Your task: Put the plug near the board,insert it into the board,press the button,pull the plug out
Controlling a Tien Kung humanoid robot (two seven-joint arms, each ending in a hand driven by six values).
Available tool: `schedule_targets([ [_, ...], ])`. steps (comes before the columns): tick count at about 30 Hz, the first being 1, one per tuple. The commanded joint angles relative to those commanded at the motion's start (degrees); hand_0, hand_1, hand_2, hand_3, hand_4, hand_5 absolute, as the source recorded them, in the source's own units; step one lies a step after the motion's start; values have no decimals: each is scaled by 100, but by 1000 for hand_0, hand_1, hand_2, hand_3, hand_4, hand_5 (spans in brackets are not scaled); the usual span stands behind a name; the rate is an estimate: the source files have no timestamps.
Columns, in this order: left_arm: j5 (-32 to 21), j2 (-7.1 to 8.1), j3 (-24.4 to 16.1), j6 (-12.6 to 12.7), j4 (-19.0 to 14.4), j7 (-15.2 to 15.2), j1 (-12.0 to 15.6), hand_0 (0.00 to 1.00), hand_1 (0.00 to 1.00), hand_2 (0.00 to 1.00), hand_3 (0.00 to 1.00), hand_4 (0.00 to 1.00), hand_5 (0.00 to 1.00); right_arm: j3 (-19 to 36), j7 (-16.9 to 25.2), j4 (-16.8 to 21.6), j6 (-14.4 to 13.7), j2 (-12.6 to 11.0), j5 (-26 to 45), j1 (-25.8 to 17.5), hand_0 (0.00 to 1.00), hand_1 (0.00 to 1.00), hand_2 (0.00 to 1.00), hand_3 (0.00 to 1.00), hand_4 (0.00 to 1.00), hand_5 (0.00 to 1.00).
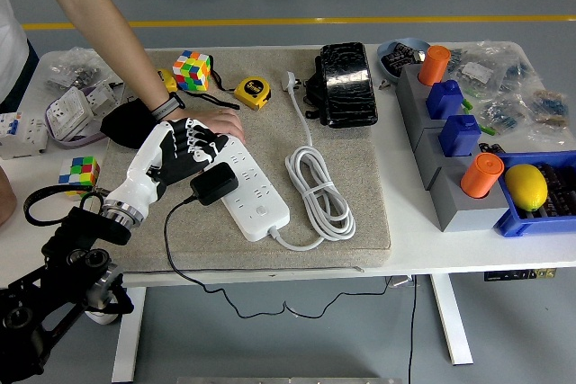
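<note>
Plug (213, 186): black block, lying tilted on the near-left part of the power strip; its thin black cord runs down off the near edge of the mat.
Power strip (255, 193): white, set diagonally on the grey mat (360, 213), its far end at about 10 o'clock from its near end; its white cable (317, 188) lies coiled just beside it at 3 o'clock.
Left hand (178, 152): white-and-black fingers (200, 145) curled down over the strip's far end, just at 10 o'clock of the plug; whether they grip the plug I cannot tell.
Person's hand (216, 123): pressed on the strip's far end, partly under the robot's fingers.
Neighbours: tape measure (252, 93) and puzzle cube (193, 70) at 12 o'clock of the strip, black case (346, 83) at 1 o'clock.
</note>
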Motion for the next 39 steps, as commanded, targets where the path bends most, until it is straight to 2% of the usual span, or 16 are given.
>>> schedule_targets([
  [2, 482, -15, -7, 61, 73, 91, -4, 496, 590, 541, 547, 865, 240, -3, 0, 0, 0, -2, 0, -4, 495, 581, 540, 508, 836, 355],
  [3, 743, -27, -11, 73, 122, 212, -9, 618, 677, 621, 594, 993, 248, -12, -2, 0, -1, -4, 4, -5, 495, 581, 540, 508, 839, 355],
  [8, 1934, -61, 23, 37, 289, 769, -42, 618, 677, 621, 594, 993, 248, -33, 1, 0, 5, -15, 2, 3, 495, 581, 540, 508, 839, 355],
  [9, 2195, -69, 30, 19, 318, 867, -50, 642, 690, 677, 638, 998, 312, -35, 3, 0, 8, -17, 1, 4, 495, 581, 540, 508, 840, 357],
  [14, 3332, -110, 75, 69, 503, 1118, -99, 642, 690, 677, 638, 998, 312, -56, 7, 0, 10, -26, 5, 12, 495, 581, 540, 508, 840, 357],
  [15, 3517, -117, 93, 63, 549, 1183, -114, 627, 644, 641, 653, 998, 318, -57, 5, 0, 7, -26, 8, 13, 495, 581, 540, 508, 841, 358],
  [16, 3625, -122, 106, 53, 582, 1232, -125, 627, 644, 641, 653, 998, 318, -62, 3, 0, 6, -26, 11, 13, 495, 581, 540, 508, 841, 358],
  [20, 3795, -135, 157, 106, 687, 1248, -153, 627, 644, 641, 653, 998, 318, -58, 6, 0, 5, -37, 8, 14, 495, 581, 540, 508, 841, 358],
  [21, 3797, -138, 164, 126, 700, 1230, -159, 502, 530, 526, 603, 998, 341, -59, 6, 0, 4, -38, 7, 14, 495, 581, 540, 508, 840, 359],
  [26, 3706, -178, 212, 247, 832, 1076, -227, 502, 530, 526, 603, 998, 341, -73, 2, 0, -2, -44, 3, 10, 495, 581, 540, 508, 840, 359],
  [27, 3689, -190, 223, 267, 867, 1055, -240, 443, 441, 467, 543, 998, 312, -75, 2, 0, 0, -44, 0, 10, 495, 581, 539, 507, 838, 359],
  [32, 3757, -246, 240, 298, 991, 1090, -281, 443, 441, 467, 543, 998, 312, -30, 11, 3, 10, -39, -52, 1, 495, 581, 539, 507, 838, 359],
  [33, 3766, -257, 238, 304, 1013, 1094, -290, 401, 396, 468, 537, 998, 279, -6, 11, 8, 10, -40, -77, 0, 495, 580, 540, 507, 837, 359],
  [38, 3835, -289, 251, 336, 1075, 1095, -327, 401, 396, 468, 537, 998, 279, 42, 12, 7, 7, -30, -96, -9, 495, 580, 540, 507, 837, 359],
  [39, 3856, -295, 251, 334, 1087, 1102, -334, 345, 338, 470, 535, 933, 192, 45, 11, 7, 8, -28, -94, -11, 495, 580, 540, 507, 835, 358],
])
